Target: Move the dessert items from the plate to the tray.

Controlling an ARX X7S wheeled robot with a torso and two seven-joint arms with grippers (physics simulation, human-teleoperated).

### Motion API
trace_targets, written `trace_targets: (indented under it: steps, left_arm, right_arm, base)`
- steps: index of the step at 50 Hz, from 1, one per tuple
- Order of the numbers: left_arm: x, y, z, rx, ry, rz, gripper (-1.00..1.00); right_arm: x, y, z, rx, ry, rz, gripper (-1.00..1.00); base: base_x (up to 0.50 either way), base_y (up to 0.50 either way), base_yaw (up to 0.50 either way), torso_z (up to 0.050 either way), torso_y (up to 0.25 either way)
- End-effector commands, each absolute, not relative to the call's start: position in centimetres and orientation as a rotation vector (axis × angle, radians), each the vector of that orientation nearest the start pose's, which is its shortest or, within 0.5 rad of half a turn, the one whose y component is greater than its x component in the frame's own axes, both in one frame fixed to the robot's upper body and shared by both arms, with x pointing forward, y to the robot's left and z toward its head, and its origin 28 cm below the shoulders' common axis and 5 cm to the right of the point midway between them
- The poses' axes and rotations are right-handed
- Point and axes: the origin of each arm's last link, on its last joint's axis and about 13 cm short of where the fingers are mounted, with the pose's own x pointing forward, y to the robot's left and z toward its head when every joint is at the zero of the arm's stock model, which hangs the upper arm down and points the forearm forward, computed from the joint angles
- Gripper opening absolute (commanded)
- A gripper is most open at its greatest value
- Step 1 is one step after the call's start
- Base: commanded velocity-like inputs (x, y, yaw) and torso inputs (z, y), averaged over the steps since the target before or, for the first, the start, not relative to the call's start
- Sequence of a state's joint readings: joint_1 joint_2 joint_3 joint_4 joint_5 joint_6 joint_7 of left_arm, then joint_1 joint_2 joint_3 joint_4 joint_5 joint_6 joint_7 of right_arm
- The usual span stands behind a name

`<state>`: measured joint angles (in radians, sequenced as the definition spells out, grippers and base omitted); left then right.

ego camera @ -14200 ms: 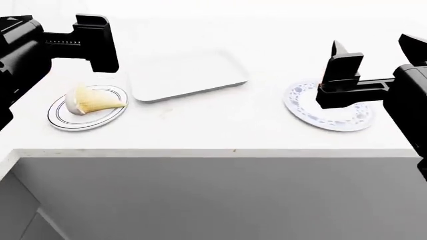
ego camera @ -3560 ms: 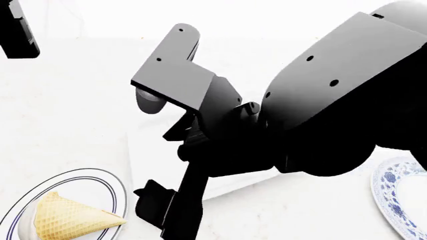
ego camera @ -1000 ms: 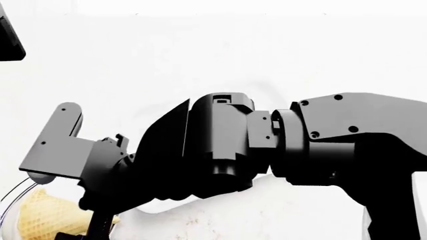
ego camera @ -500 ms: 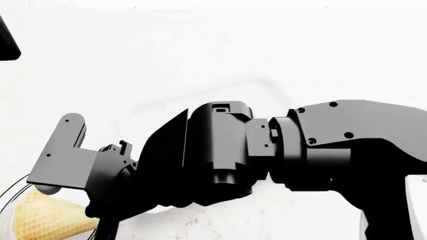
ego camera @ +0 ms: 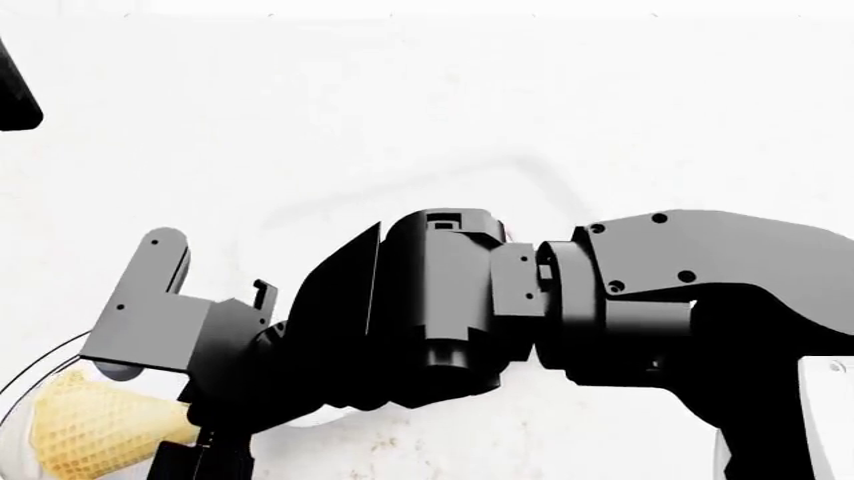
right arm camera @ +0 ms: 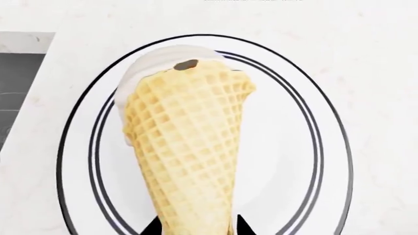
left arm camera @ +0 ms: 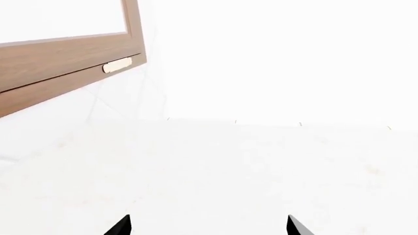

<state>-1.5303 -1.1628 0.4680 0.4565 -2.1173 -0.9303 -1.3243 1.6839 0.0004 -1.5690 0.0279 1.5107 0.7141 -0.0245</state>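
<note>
Half a second on, the right arm (ego camera: 441,310) has drawn back slightly from the plate, its grey wrist bracket (ego camera: 140,320) shifting a little toward 3 o'clock in the head view, while the waffle cone (ego camera: 94,430) lies where it was at the frame's 7 o'clock corner. The arm still fills the middle of that view, and the faint outline of the white tray (ego camera: 400,195) shows behind it at 12 o'clock. A sliver of something white peeks out between 4 and 5 o'clock.

From the right wrist camera, the cone (right arm camera: 186,147) lies flat on the black-ringed plate (right arm camera: 307,147), its white ice cream (right arm camera: 163,61) at the wide end and its narrow tip between the two dark fingertips of the right gripper (right arm camera: 196,227). The jaws stand narrowly apart, one tip on each side of the cone's point; whether they actually press it cannot be told.

The left gripper (left arm camera: 207,226) hangs over bare white counter (left arm camera: 216,171), its two black tips spread wide and holding nothing, with a brown cabinet (left arm camera: 65,54) at 10 o'clock.
</note>
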Motion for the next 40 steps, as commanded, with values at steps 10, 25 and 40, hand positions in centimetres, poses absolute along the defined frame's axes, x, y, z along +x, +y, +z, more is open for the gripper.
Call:
trace_targets:
  steps: [10, 25, 40]
  left_arm:
    - [16.1, 28.9, 37.3, 0.031, -0.061, 0.233, 1.0]
    - [16.0, 28.7, 37.6, 0.031, -0.068, 0.227, 1.0]
    - [16.7, 28.1, 38.0, 0.039, -0.076, 0.211, 1.0]
  right_arm:
    - [26.7, 8.6, 27.9, -0.635, 0.32, 1.368, -1.0]
    - [28.7, 8.4, 31.8, -0.584, 0.225, 1.24, -1.0]
    - [32.0, 2.8, 33.0, -0.569, 0.297, 1.032, -1.0]
  base:
    - [0.0, 0.0, 0.0, 0.0, 0.0]
    - [0.0, 0.0, 0.0, 0.0, 0.0]
    - [0.0, 0.0, 0.0, 0.0, 0.0]
